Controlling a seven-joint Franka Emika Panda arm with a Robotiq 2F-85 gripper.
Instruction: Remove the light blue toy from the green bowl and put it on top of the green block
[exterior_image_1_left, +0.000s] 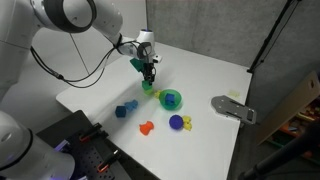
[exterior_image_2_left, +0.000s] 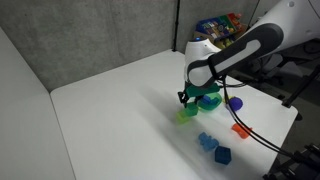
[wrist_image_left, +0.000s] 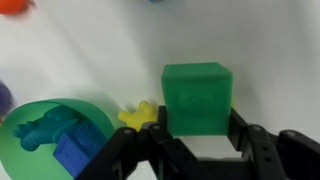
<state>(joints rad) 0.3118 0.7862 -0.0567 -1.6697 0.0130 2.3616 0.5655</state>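
Observation:
My gripper (wrist_image_left: 199, 140) is shut on the green block (wrist_image_left: 198, 96), a bright green cube held between the fingertips above the white table. The block also shows under the gripper (exterior_image_1_left: 148, 76) in both exterior views (exterior_image_1_left: 147, 88) (exterior_image_2_left: 187, 113). The green bowl (wrist_image_left: 20, 150) sits just beside the block, at the lower left of the wrist view. It also shows in both exterior views (exterior_image_1_left: 171, 99) (exterior_image_2_left: 209, 101). A dark blue cube (wrist_image_left: 72, 152) lies inside the bowl next to a teal figure (wrist_image_left: 45, 128).
A yellow toy (wrist_image_left: 137, 115) lies between bowl and block. A blue cube, a light blue toy, an orange toy (exterior_image_1_left: 146, 127) and a purple ball (exterior_image_1_left: 176, 122) lie near the table's front. A grey metal part (exterior_image_1_left: 232, 108) sits at the table's edge.

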